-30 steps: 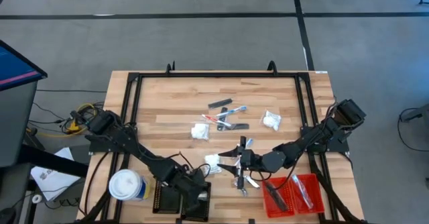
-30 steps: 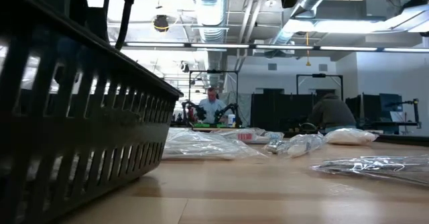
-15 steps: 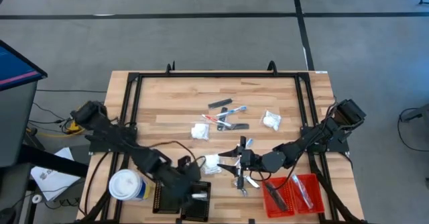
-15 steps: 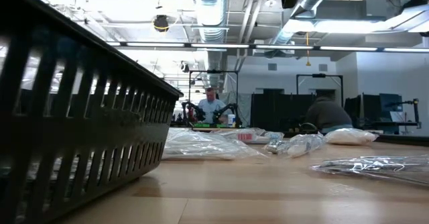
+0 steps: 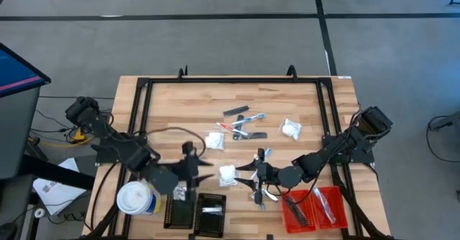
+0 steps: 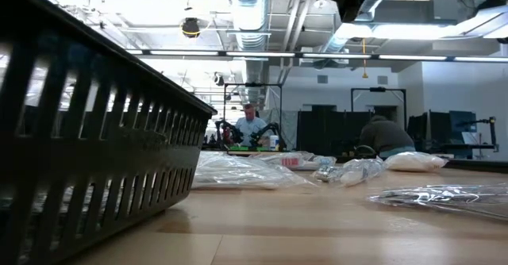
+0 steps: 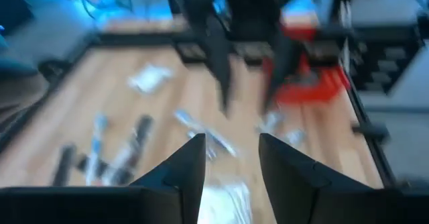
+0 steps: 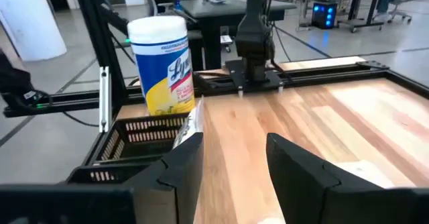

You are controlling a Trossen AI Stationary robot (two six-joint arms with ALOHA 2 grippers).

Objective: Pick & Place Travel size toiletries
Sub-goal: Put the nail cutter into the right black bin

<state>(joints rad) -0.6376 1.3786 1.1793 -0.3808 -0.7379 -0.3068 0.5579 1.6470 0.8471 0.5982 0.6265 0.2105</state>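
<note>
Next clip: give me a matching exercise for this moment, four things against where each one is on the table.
Things:
1. black tray
2. red tray
3. wipes canister
4. left tool

Places:
A. near edge, right side
B. over the table, above bare wood left of the scattered toiletries
C. near left corner, standing upright
D. near edge, just right of the canister

Pairs: 1-D, 2-A, 3-C, 4-B

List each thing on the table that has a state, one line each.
left gripper: open, empty, above the table.
right gripper: open, empty, well above the table.
black tray: holds a pale item.
red tray: holds several items.
canister: upright, lid shut.
white packet: lying loose.
</note>
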